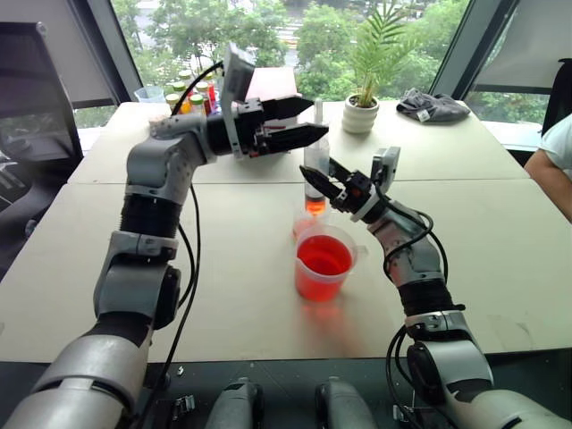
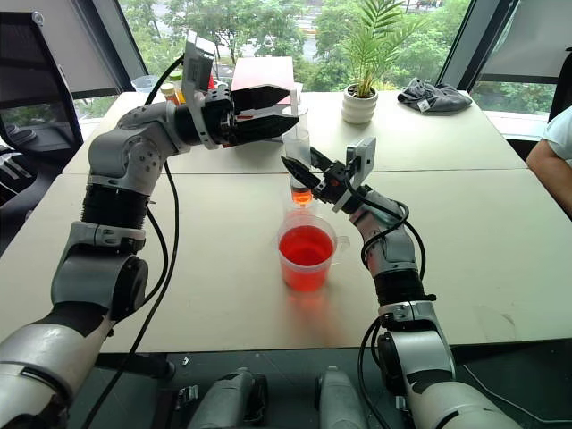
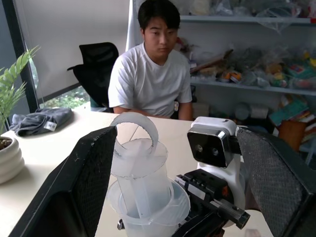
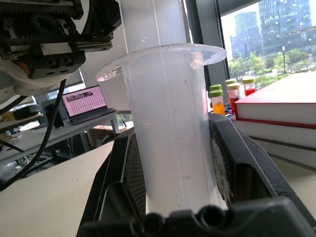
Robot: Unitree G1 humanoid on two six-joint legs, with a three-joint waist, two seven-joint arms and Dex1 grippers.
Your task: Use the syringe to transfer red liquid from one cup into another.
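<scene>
The left gripper, jaws apart, flanks the plunger top. At its 5 o'clock the right gripper clamps the upright syringe, nozzle over the narrow cup. The red-filled wide cup stands at 6 o'clock on the tabletop.

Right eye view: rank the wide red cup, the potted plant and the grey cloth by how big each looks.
1. Potted plant, fronds included.
2. Wide red cup, though it sits nearer the camera, which flatters it.
3. Grey cloth, farther back, so its true size against the cup is unsure.
</scene>
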